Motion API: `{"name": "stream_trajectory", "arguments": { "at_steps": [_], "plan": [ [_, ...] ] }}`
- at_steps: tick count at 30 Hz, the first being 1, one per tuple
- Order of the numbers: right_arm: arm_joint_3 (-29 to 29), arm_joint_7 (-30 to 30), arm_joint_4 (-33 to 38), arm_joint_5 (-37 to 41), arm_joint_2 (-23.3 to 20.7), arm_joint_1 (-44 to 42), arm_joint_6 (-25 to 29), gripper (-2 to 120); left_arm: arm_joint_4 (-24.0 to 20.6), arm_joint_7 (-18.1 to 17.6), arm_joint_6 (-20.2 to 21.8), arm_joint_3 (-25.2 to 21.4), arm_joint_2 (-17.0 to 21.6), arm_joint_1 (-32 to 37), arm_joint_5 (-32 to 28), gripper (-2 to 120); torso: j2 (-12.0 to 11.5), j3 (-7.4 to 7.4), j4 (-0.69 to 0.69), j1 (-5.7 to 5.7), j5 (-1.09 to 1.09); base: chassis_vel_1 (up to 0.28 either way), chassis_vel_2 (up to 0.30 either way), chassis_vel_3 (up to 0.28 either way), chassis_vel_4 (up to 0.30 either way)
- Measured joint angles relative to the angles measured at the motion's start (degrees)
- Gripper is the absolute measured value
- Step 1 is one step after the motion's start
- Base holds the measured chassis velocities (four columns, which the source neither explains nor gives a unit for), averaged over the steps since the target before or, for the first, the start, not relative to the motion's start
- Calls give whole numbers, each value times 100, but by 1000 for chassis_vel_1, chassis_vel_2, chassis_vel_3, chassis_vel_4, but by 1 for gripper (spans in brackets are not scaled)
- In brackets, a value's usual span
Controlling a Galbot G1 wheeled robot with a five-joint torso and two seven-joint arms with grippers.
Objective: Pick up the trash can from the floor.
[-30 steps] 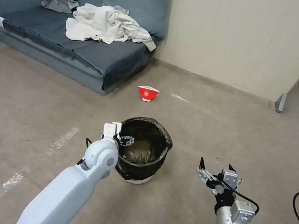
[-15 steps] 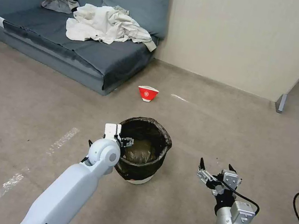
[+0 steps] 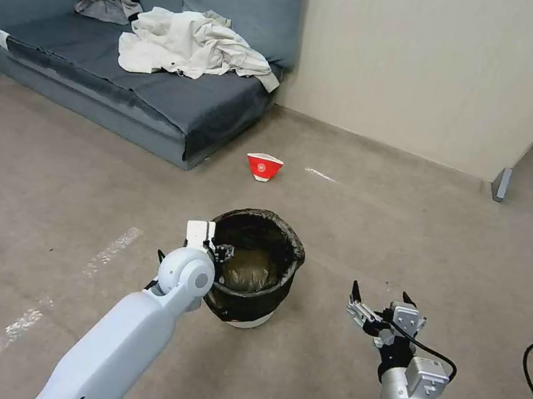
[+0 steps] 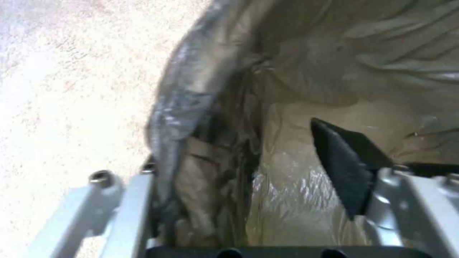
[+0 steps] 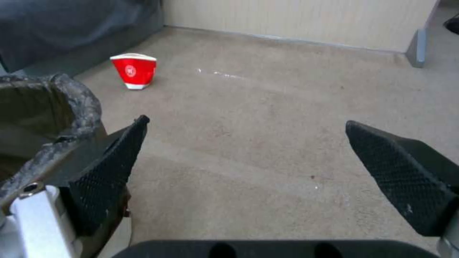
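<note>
The trash can (image 3: 254, 268) stands upright on the floor (image 3: 354, 240), its white base resting on the carpet, so the lift itself is not yet done. The left gripper (image 3: 219, 251) is at the can's near-left rim. In the left wrist view its jaws straddle that rim: the bag-wrapped edge (image 4: 191, 118) lies against the outer jaw, while the dark inner pad (image 4: 344, 161) stands apart from it inside the can. The jaws read as spread, with the rim between them but not pinched.

By my judgement the approach is finished and the grasp is the step in hand; closing on the rim and raising the can are left to do.

The right gripper (image 3: 376, 310) hovers over the floor, to the right of the trash can and apart from it, jaws wide apart and holding nothing. A red-and-white paper bowl (image 3: 263, 166) sits beyond the can, toward the sofa (image 3: 160, 102).
</note>
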Motion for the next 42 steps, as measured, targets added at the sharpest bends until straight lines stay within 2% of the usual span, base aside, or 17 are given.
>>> {"name": "stream_trajectory", "arguments": {
  "at_steps": [2, 4, 5, 8, 9, 13, 19, 22, 23, 25, 26, 30, 32, 33, 36, 38, 42],
  "plan": [
    [1, -1, 0, -1, -1, 0, 0, 100, 0, -1, -3, 0, -1, -1, 0, 51, 0, 0, 0, 0, 0, 0, 0, 0, 0],
    [5, 0, 2, -5, -7, -2, 0, 100, -23, -10, -31, 0, -3, 3, 0, 39, 0, 0, 1, 0, 0, 0, 0, 0, 0],
    [5, 0, 2, -5, -7, -2, 0, 100, -23, -10, -31, 0, -3, 3, 0, 39, 0, 0, 1, 0, 0, 0, 0, 0, 0],
    [7, 0, 3, -7, -13, 0, 0, 100, -153, -44, -217, 57, 31, 26, 65, 23, -1, 1, 0, 0, -2, 0, 0, 0, 0],
    [7, 0, 3, -7, -13, 0, 0, 100, -153, -44, -217, 57, 31, 26, 65, 23, -1, 1, 0, 0, -2, 0, 0, 0, 0],
    [-2, 1, -16, -17, -36, 37, -25, 100, -358, -10, -447, 52, 132, 27, 81, 7, 0, 1, -2, 0, -1, 0, 0, 0, 0],
    [-11, -3, -40, -24, -31, 77, -49, 100, -502, 225, -814, 10, 256, 115, 230, 4, -1, 1, 1, 0, 0, 0, 0, 0, 0],
    [-13, -6, -48, -33, -17, 83, -55, 100, -642, 616, -1209, -52, 351, 250, 377, 4, 0, 1, 1, 0, 1, 0, 0, 0, 0],
    [-13, -6, -48, -33, -17, 83, -55, 100, -642, 616, -1209, -52, 351, 250, 377, 4, 0, 1, 1, 0, 1, 0, 0, 0, 0],
    [-12, -6, -48, -37, -2, 88, -55, 100, -782, 997, -1688, -115, 433, 378, 425, 4, 0, 1, 0, 0, 1, 0, 0, 0, 0],
    [-12, -6, -48, -37, -2, 88, -55, 100, -782, 997, -1688, -115, 433, 378, 425, 4, 0, 1, 0, 0, 1, 0, 0, 0, 0],
    [4, -6, -1, -38, 0, 83, -55, 100, -1077, 1604, -2273, -337, 618, 662, 485, 4, 0, 0, 0, 0, 0, 0, 0, 0, 0],
    [5, -6, 2, -38, -1, 83, -55, 100, -1107, 1646, -2303, -362, 633, 690, 492, 4, 0, 0, 0, 0, 0, 0, 0, 0, 0],
    [40, -5, 22, -38, -14, 89, -55, 100, -1409, 1990, -2471, -627, 780, 978, 579, 4, 0, 0, 0, 0, 1, 0, 0, 0, 0],
    [62, -3, 23, -35, -24, 115, -55, 100, -1630, 2152, -2510, -811, 882, 1182, 627, 4, 0, 0, 1, 0, 0, 0, 0, 0, 0],
    [70, 5, 20, -33, -30, 161, -55, 100, -1981, 2223, -2452, -1113, 1015, 1466, 658, 4, 0, 0, 1, 0, 1, 0, 0, 0, 0],
    [63, 7, 12, -33, -16, 206, -57, 100, -2348, 2123, -2278, -1421, 1066, 1777, 807, 4, 0, 0, 1, 0, 1, 0, 0, 0, 0]
  ]
}}
